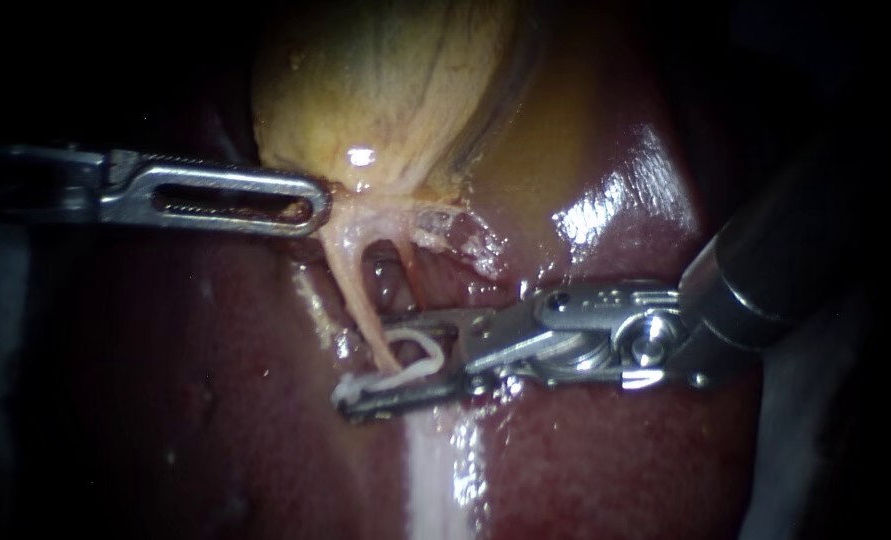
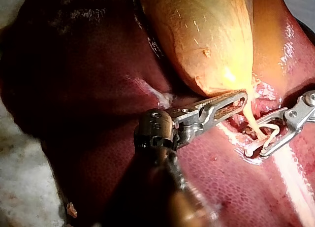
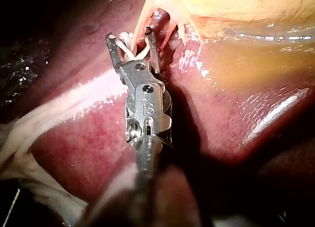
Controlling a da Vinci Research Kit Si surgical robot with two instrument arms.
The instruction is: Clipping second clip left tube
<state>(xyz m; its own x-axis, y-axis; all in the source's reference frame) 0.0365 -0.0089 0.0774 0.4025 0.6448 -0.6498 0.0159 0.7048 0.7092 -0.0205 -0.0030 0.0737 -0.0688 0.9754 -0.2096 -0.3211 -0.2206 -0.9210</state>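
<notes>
Nearest: right instrument (image 1: 370,360) over liver (image 1: 605,440), jaws wide apart, carrying open white clip (image 1: 415,362). Left tube (image 1: 355,290) runs down between clip legs, not yet pinched. Behind: left instrument (image 1: 313,205), jaws closed on gallbladder (image 1: 385,90) neck, seemingly keeping tube taut. Risks: clip closing only partway across tube, or catching other tube (image 1: 412,268); hard pull could tear thin tube.
</notes>
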